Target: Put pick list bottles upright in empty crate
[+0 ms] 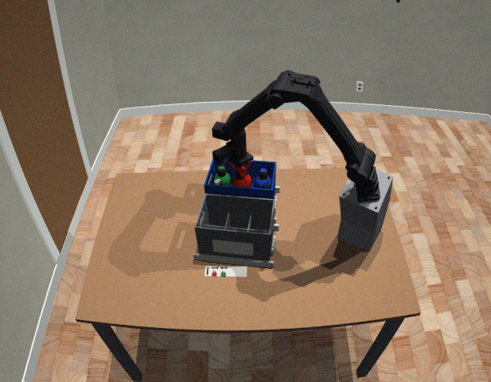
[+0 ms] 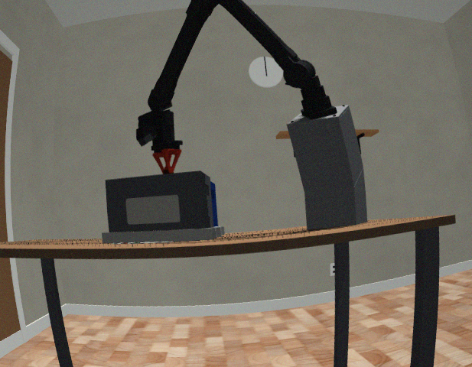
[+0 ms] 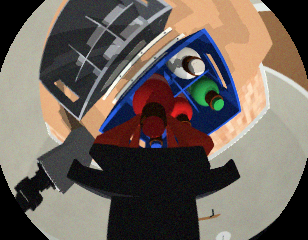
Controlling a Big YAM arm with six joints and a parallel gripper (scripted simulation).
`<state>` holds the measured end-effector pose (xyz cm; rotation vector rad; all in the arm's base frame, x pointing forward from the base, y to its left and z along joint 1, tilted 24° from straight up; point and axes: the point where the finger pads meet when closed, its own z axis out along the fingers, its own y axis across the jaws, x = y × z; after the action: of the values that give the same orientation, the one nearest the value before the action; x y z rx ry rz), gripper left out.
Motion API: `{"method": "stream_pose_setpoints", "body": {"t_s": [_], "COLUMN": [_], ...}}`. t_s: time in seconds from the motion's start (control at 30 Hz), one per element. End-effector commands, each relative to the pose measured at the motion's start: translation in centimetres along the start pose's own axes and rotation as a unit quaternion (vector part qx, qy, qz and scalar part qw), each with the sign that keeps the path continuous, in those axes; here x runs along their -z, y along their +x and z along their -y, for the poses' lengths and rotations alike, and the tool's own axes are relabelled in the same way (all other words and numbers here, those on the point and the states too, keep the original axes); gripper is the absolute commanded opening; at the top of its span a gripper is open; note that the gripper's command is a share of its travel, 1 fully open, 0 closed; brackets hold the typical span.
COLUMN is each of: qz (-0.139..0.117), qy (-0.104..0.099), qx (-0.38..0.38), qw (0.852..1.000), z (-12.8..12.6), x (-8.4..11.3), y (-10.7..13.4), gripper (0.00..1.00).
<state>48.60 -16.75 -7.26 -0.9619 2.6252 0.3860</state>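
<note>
My gripper point(image 1: 241, 167) point(image 2: 167, 164) point(image 3: 153, 117), with red fingers, is shut on the neck of the red bottle point(image 1: 242, 181) point(image 3: 149, 98). The bottle is in the middle of the blue crate point(image 1: 237, 192) point(image 3: 228, 75), raised a little. A green bottle point(image 1: 223, 177) point(image 3: 206, 92) and a white bottle point(image 1: 216, 181) point(image 3: 186, 63) stand on its left. A blue bottle point(image 1: 262, 180) stands on its right. The grey crate point(image 1: 233, 238) point(image 2: 157, 201) point(image 3: 101, 34) stands in front, its compartments empty. The pick list point(image 1: 225, 271) lies before it and shows a red and a green mark. In the exterior view the grey crate hides the bottles.
The arm's grey base pedestal point(image 1: 362, 209) point(image 2: 330, 177) stands on the table to the right of the crates. The blue crate stands close behind the grey crate. A small shelf and a wall clock are on the far wall.
</note>
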Motion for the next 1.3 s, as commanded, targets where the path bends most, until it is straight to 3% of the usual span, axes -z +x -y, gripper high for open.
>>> {"method": "stream_pose_setpoints", "body": {"t_s": [0.0, 1.27], "qz": [0.016, 0.016], "qy": [0.035, 0.037], "qx": [0.004, 0.005], "qw": [0.999, 0.999], "z": [2.6, 2.4], "x": [4.9, 10.8], "y": [-1.0, -0.9], "gripper": [0.0, 0.0]}}
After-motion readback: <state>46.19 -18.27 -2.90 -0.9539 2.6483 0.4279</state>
